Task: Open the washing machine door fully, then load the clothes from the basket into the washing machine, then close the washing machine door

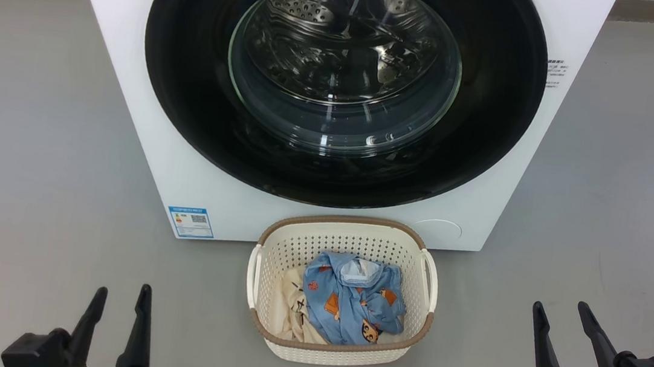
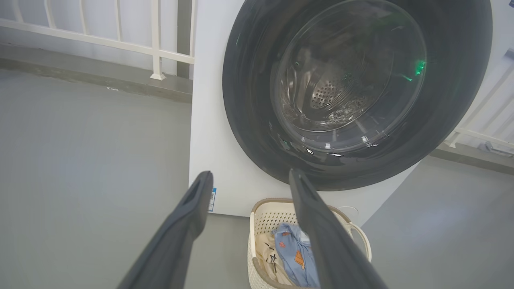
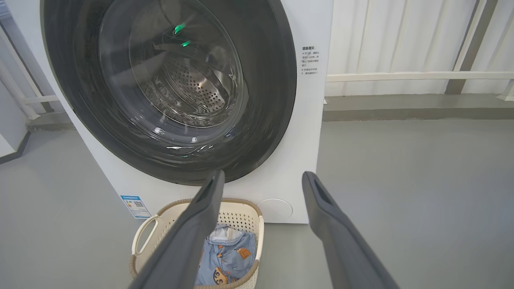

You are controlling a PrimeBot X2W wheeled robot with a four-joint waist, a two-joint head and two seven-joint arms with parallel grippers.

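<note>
Plainly, the washing machine door [image 1: 344,76] sits shut across the upper centre of the head view, flush on the white washing machine [image 1: 123,95], so opening it is our step in hand. We would hook one finger behind the door's rim on the latch side, though we cannot tell which side that is. Then we would pull along the hinge's arc until it swings fully wide, minding the basket [image 1: 339,355] just below at lower centre. The left end effector [image 1: 124,290] at lower left and the right end effector [image 1: 560,305] at lower right both stand spread and empty. We count one door, one basket, two end effectors, and among the clothes [image 1: 351,301] one blue printed bundle and one cream piece; more may lie beneath.
</note>
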